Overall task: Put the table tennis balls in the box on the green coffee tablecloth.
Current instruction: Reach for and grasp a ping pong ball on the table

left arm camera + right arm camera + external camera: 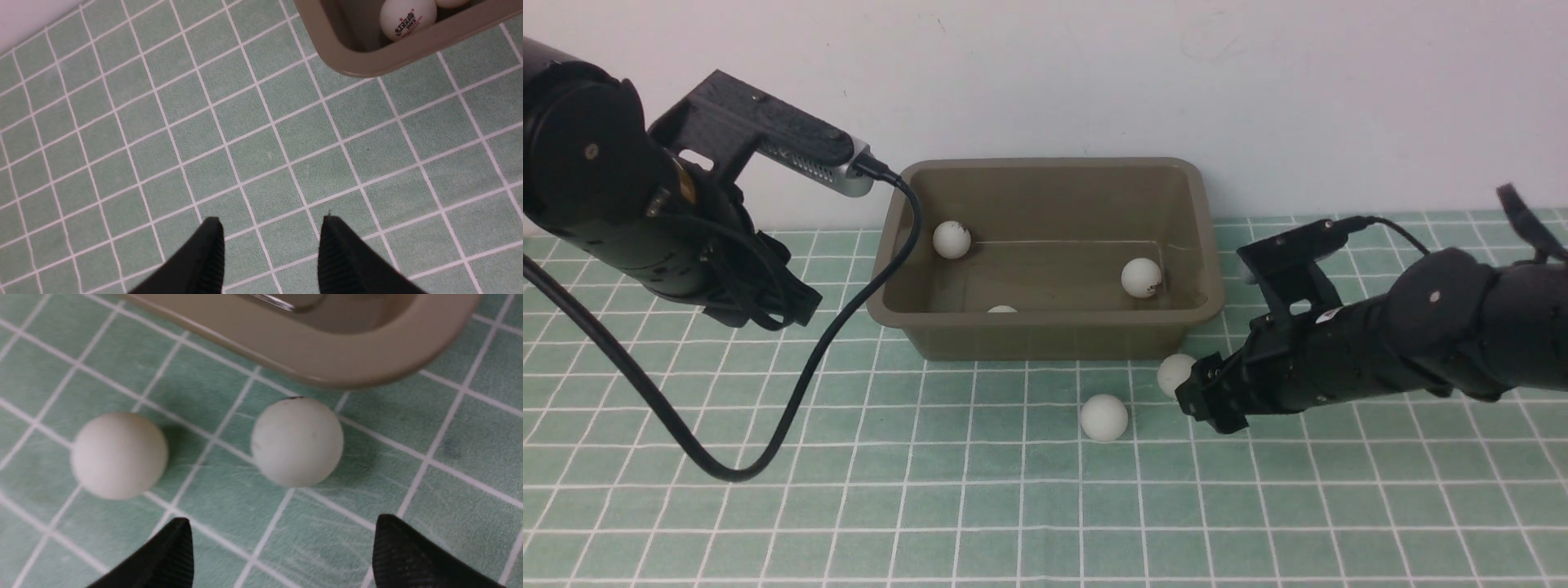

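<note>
Being faced by right gripper (pixel 282 526), jaws spread wide, empty: table tennis ball (pixel 297 441) on green coffee tablecloth (pixel 81 355), just beside box (pixel 327 355). Light, smooth, roll-prone; hold being judged best across middle.

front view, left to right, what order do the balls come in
far-left ball inside the box → half-hidden ball behind its near wall → front ball on the cloth → marked ball inside → rightmost ball on the cloth
</note>
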You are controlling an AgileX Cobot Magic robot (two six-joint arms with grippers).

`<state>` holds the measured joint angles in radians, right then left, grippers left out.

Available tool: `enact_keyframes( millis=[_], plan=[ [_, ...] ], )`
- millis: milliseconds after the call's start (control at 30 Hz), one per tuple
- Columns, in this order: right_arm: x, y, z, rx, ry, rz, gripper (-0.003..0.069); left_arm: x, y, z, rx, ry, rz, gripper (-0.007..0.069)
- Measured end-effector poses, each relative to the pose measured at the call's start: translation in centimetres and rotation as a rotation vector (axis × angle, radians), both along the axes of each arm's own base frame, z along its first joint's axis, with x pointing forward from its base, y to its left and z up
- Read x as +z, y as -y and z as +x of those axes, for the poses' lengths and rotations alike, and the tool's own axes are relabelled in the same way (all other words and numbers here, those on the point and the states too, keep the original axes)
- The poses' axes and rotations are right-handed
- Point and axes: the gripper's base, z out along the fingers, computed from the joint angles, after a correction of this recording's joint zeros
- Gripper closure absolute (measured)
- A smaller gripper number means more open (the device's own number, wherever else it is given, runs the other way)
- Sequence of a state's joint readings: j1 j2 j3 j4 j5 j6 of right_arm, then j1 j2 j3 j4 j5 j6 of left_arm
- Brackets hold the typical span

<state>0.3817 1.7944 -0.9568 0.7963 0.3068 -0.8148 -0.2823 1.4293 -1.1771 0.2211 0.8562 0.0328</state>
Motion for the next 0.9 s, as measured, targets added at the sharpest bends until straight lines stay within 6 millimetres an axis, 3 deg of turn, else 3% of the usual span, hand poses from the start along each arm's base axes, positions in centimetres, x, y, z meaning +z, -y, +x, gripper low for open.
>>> enact_keyframes(
  millis=[333, 900],
  plan=[
    [-2.9, -0.1, 0.9, 0.02, 0.005, -0.046, 0.0131, 0.1, 0.1, 0.2, -0.005, 0.022, -0.007, 0.0336],
    [-2.1, -1.3, 2.0, 0.04, 0.056, 0.043, 0.0132, 0.1, 0.1, 0.2, -0.005, 0.022, -0.007, 0.0336]
  ],
)
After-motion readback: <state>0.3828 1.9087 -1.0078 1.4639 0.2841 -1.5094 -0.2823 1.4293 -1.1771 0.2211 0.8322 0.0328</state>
